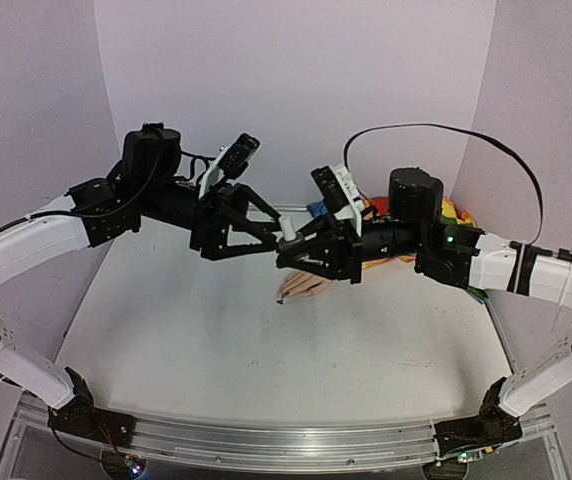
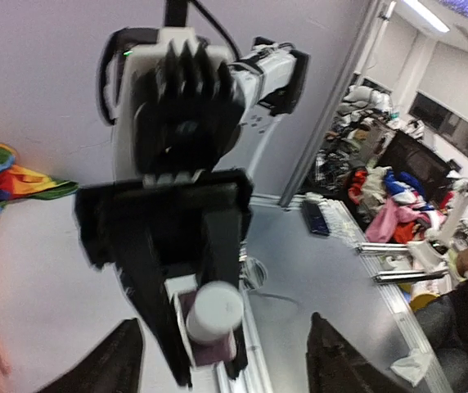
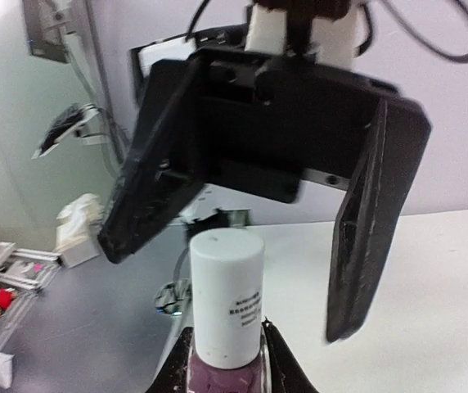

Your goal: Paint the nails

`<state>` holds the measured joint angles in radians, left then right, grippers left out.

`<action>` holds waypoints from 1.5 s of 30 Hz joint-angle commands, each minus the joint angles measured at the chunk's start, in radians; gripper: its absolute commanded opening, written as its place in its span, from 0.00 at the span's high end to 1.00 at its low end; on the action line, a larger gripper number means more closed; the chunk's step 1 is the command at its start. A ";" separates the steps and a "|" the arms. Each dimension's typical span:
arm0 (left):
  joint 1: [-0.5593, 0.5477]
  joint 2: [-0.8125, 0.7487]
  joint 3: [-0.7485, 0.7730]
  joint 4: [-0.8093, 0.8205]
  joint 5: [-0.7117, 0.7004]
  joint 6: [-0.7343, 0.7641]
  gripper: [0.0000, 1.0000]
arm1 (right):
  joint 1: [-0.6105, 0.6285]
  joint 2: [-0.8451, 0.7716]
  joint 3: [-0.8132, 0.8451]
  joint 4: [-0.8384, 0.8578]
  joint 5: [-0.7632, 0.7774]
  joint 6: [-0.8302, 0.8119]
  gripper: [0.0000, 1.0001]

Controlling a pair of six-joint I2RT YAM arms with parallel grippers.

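right gripper clamps bottle | left gripper wide around cap | I judge bottle light, slick, breakable; I'd pinch cap sides | nails tiny, stiff

1. The nails are sitting at the fingertips of a pale peach mannequin hand, too small in the overhead view to be showing as separate ovals.
2. The hand is lying flat on the white table, its fingers lying close together and pointing left, slightly toward the near edge.
3. One dark tip is showing at the leftmost end; the other tips are looking the same peach as the fingers.
4. The hand's rainbow-striped sleeve is trailing away to the right.
5. The left wrist view is showing only a blurred peach edge of the hand, with no nails discernible.
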<state>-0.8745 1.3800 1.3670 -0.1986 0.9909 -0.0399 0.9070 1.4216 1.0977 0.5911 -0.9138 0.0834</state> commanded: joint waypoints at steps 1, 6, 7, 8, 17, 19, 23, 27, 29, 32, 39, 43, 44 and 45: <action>0.054 -0.073 -0.029 -0.028 -0.194 -0.132 0.14 | -0.020 -0.046 -0.013 0.003 0.374 -0.074 1.00; 0.056 -0.130 -0.071 -0.030 -0.493 -0.275 0.10 | -0.010 0.027 0.009 0.013 0.594 -0.032 1.00; 0.060 -0.133 -0.080 -0.036 -0.560 -0.311 0.15 | 0.001 0.040 0.019 0.021 0.630 -0.029 1.00; 0.066 -0.136 -0.088 -0.040 -0.601 -0.341 0.22 | 0.013 0.053 0.028 0.030 0.665 -0.028 1.00; 0.080 -0.102 -0.077 -0.021 -0.618 -0.384 0.32 | 0.100 0.175 0.152 0.036 0.764 -0.056 1.00; 0.080 -0.087 -0.064 -0.019 -0.612 -0.385 0.37 | 0.113 0.192 0.165 0.042 0.766 -0.057 1.00; 0.080 -0.065 -0.043 -0.019 -0.600 -0.382 0.51 | 0.128 0.213 0.187 0.045 0.791 -0.065 1.00; 0.080 -0.051 -0.036 -0.018 -0.583 -0.373 0.65 | 0.132 0.220 0.197 0.052 0.814 -0.070 1.00; 0.080 -0.045 -0.034 -0.019 -0.572 -0.364 0.73 | 0.133 0.225 0.202 0.055 0.821 -0.070 1.00; 0.080 -0.032 -0.032 -0.019 -0.535 -0.332 0.85 | 0.133 0.231 0.209 0.057 0.821 -0.070 1.00; 0.053 0.014 -0.030 0.067 0.020 -0.155 1.00 | 0.077 0.180 0.193 0.099 0.438 -0.062 1.00; -0.023 0.009 -0.001 0.076 0.355 -0.027 1.00 | -0.006 0.162 0.201 0.228 -0.339 0.047 1.00; -0.033 0.012 0.013 0.076 0.400 -0.019 1.00 | -0.005 0.158 0.207 0.266 -0.467 0.090 1.00; -0.033 0.016 0.027 0.076 0.439 -0.019 1.00 | -0.004 0.148 0.208 0.284 -0.526 0.126 1.00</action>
<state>-0.7773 1.3838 1.3106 -0.1833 0.9001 -0.1471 0.9047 1.6321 1.2514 0.5793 -0.8223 0.0914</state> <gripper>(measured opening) 0.150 0.219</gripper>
